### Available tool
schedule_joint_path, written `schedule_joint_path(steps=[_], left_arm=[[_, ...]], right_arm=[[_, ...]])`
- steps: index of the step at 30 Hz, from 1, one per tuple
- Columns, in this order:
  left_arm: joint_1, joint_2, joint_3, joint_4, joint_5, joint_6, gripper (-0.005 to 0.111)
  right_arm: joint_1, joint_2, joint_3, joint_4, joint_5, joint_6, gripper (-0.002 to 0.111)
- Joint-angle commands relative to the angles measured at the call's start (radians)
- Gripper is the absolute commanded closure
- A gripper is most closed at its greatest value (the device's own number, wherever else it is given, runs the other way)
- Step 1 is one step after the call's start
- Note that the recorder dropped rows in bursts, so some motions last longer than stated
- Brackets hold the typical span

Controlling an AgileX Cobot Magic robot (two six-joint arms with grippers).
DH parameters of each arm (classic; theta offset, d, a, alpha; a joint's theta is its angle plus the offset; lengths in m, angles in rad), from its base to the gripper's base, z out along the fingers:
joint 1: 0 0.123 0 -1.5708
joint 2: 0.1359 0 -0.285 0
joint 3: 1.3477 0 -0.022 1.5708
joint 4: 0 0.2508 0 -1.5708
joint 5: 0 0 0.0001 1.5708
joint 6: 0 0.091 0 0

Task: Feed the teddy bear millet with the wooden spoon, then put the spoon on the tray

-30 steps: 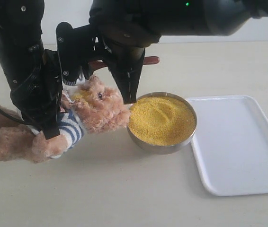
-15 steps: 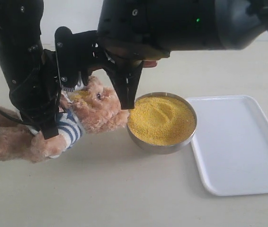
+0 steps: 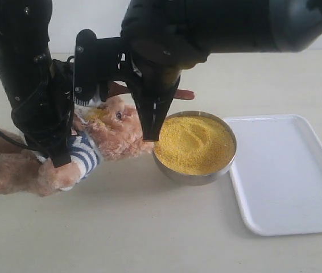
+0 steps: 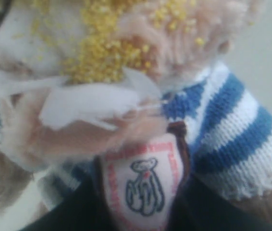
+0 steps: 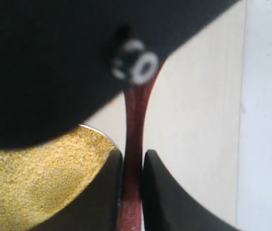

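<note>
while the feeding of the teddy bear (image 3: pixel 121 133) is judged to be the step in hand, the right gripper (image 5: pixel 132 161) is seen pinching the slim handle of the wooden spoon (image 5: pixel 135 115), its two dark fingers (image 5: pixel 108 192) pressed against the wood from either side. in the exterior view the handle is seen lying roughly level behind that gripper, its free end showing on the side of the metal bowl (image 3: pixel 192 177). the spoon's own bowl is hidden behind the arms, so what it carries cannot be told. the gripper's tips are pointed down between the bear's muzzle and the bowl's near rim. the left gripper (image 3: pixel 58 156) is seen closed on the bear's striped shirt, and the bear is propped with its face just beside the bowl. loose millet (image 4: pixel 102 53) is scattered over the fur of its face, and the rest is heaped in the bowl. the tray (image 3: pixel 286 170) is set just beside the bowl, on the side away from the bear.

the step is judged to be done well if the pinch is held firm so that the thin handle is not twisted, and if the spoon is rolled only once its bowl is at the muzzle. since the arms are crowded close, moves should be made small and slow, and the tips should be raised clear of the rim before the tray is approached.
</note>
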Motion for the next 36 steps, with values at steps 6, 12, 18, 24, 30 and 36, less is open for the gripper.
schedule_joint_path(steps=[6,12,18,24,30,36], left_arm=[[-0.003,-0.012,-0.004,-0.008,0.003,-0.018,0.103],[-0.003,-0.012,-0.004,-0.002,0.003,-0.023,0.103],[-0.003,-0.012,-0.004,0.0,0.003,-0.031,0.103],[-0.003,-0.012,-0.004,0.0,0.003,-0.031,0.103],[-0.003,-0.012,-0.004,0.0,0.003,-0.035,0.103],[-0.003,-0.012,-0.004,0.0,0.003,-0.035,0.103]], right_arm=[[-0.107,-0.018,-0.04,0.125,0.106,0.004,0.109],[-0.199,-0.018,-0.04,0.227,0.173,-0.017,0.109],[-0.263,-0.018,-0.031,0.292,0.297,-0.077,0.109],[-0.275,-0.018,-0.031,0.307,0.398,-0.109,0.109],[-0.275,0.012,-0.031,0.261,0.422,-0.082,0.109],[-0.275,0.032,-0.031,0.171,0.422,0.015,0.109]])
